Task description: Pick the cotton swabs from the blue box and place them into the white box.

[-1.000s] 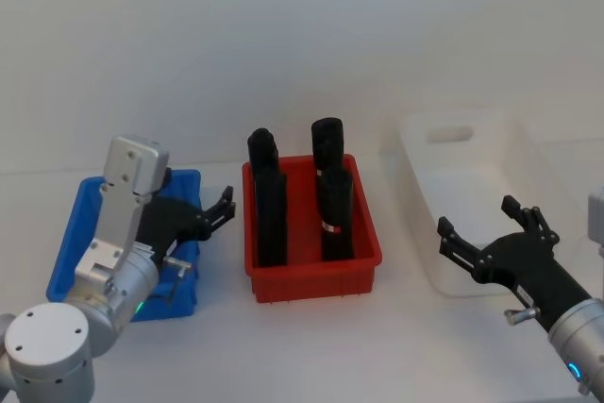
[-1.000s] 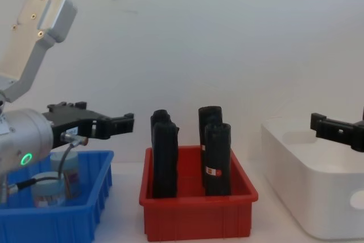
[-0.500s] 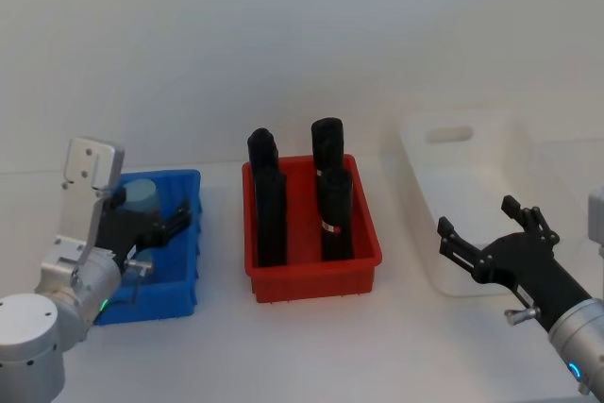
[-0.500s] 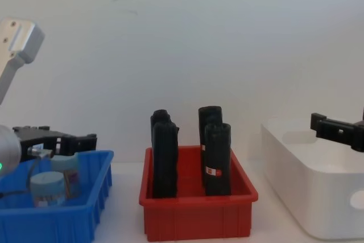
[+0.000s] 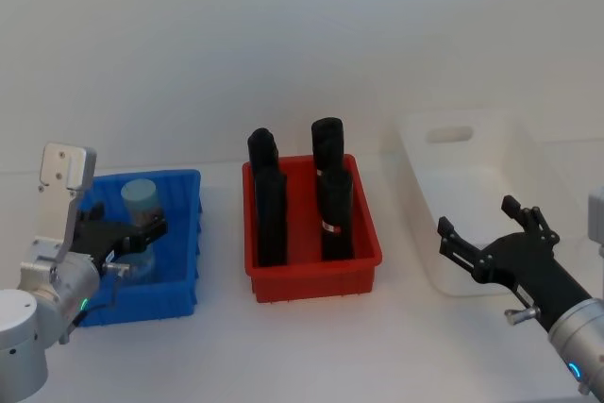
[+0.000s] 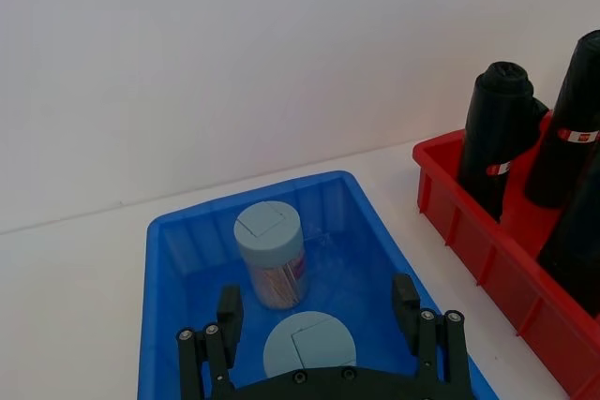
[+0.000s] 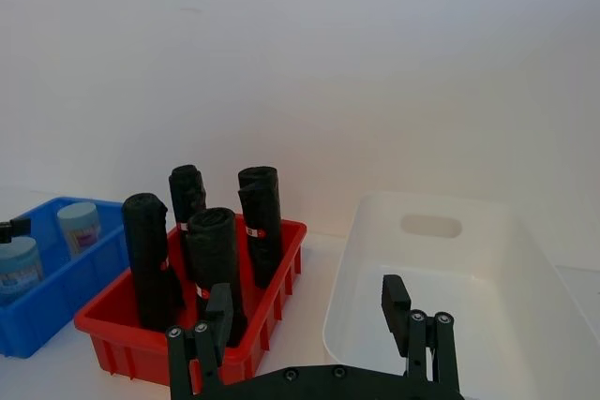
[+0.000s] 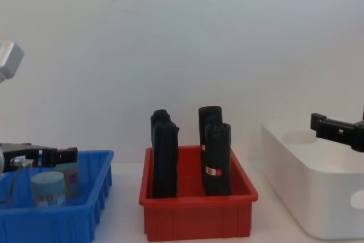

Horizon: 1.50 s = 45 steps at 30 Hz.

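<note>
**Subject items.** Two small clear cylindrical cotton-swab jars with pale blue lids, the near jar [image 6: 309,346] and the far jar [image 6: 270,255], stand upright inside the low rectangular blue plastic box [image 6: 206,236]. Tan sticks are visible through the far jar's wall. Neither jar is gripped.

**Working claw.** The left gripper [image 6: 317,302] is over the blue box with its fingers spread wide and nothing between them. In the left wrist view, the near jar's lid sits between the two fingers, close in toward the palm. The far jar stands just beyond the fingertips, a little toward one finger. In the chest view the fingers appear level with or slightly above the lids, so the claw is judged not yet to be down around a jar.

**Governing relation.** Each jar's long axis is vertical. The near jar lies below the claw, inside its spread. The next move is judged to be a descent and closure on its sides.

**Other arm.** The right gripper [image 5: 477,216] hangs open and empty beside the front of the large smooth white plastic tub [image 8: 296,197]. It is well apart from the jars, so the left arm is plainly the nearer.

**Surroundings.** A red plastic bin [image 5: 311,280] of tall black upright rolls [image 5: 269,205] stands between the two boxes, across the carry path.
</note>
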Motion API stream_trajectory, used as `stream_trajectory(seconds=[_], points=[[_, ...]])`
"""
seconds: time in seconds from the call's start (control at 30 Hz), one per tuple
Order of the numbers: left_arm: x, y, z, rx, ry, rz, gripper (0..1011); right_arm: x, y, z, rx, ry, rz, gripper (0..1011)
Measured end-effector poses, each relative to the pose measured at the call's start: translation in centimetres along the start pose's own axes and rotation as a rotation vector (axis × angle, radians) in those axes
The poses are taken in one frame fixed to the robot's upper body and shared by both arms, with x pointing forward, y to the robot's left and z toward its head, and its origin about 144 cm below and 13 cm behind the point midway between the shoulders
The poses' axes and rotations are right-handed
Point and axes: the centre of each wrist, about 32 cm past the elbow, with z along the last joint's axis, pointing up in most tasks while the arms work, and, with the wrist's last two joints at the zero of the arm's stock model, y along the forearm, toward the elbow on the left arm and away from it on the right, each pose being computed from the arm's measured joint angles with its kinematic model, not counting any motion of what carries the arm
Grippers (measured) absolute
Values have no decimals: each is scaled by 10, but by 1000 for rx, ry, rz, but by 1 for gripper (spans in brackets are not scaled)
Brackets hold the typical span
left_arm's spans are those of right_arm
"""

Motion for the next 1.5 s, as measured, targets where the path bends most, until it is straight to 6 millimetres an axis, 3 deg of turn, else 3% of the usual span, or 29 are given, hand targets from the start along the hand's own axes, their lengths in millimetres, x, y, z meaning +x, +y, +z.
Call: stream_trajectory(seconds=[1.07, 1.5], points=[[22, -18, -18, 104, 79, 1, 1003, 0, 0, 0, 0, 0, 0, 1001], [23, -20, -22, 112, 99, -2, 692, 0, 0, 0, 0, 0, 0, 1002]])
